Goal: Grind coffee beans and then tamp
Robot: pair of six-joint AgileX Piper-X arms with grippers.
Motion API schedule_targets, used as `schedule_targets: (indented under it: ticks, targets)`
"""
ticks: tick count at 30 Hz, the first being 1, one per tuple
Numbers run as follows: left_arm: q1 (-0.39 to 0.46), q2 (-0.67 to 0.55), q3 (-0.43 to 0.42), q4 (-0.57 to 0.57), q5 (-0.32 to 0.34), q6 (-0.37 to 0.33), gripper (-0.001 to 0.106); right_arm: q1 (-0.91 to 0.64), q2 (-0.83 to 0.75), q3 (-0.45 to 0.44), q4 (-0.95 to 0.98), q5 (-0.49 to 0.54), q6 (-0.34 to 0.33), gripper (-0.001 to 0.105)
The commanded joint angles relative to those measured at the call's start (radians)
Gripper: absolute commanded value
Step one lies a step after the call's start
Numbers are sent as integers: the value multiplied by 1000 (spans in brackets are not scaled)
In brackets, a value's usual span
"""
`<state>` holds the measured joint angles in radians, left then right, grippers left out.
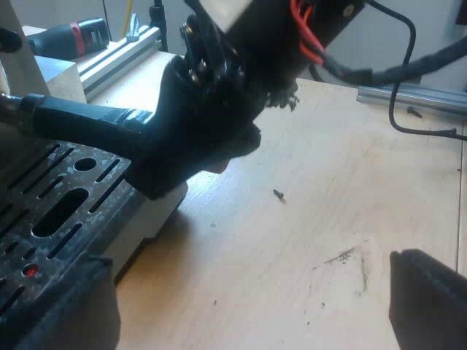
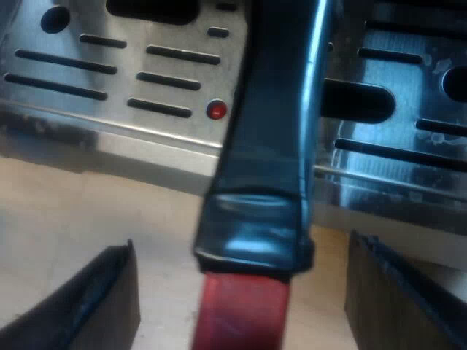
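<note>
Right hand [image 2: 241, 244] is spread wide, one finger [image 2: 80, 299] on each side of the handle [image 2: 273, 138], right about where the dark grip turns into the red tip [image 2: 241, 313]. There's a gap on both sides, so it's not pinching anything. The handle sticks out from the front of the machine over its slotted metal tray [image 2: 146, 73], the one with the little red dot [image 2: 216, 110]. Left hand [image 1: 241, 292] is wide too, holding nothing, over the bare wooden surface [image 1: 314, 168] just beside the tray. From over there the right hand is open around the end of the handle. A tiny dark speck [image 1: 279, 194] lies on the wood, and a red-and-black power tool [image 1: 73, 36] sits well beyond the machine.
</note>
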<state>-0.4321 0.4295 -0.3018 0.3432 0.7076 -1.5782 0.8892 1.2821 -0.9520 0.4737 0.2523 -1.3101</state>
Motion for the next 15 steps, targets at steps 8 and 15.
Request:
schedule_targets:
  ticks: [8, 15]
  targets:
    - [-4, -4, -9, -6, 5, -13, 78, -2, 13, 26, -30, -3, -22, 62]
    - [-4, -4, -9, -6, 5, -13, 78, -2, 13, 36, -44, -3, -22, 62]
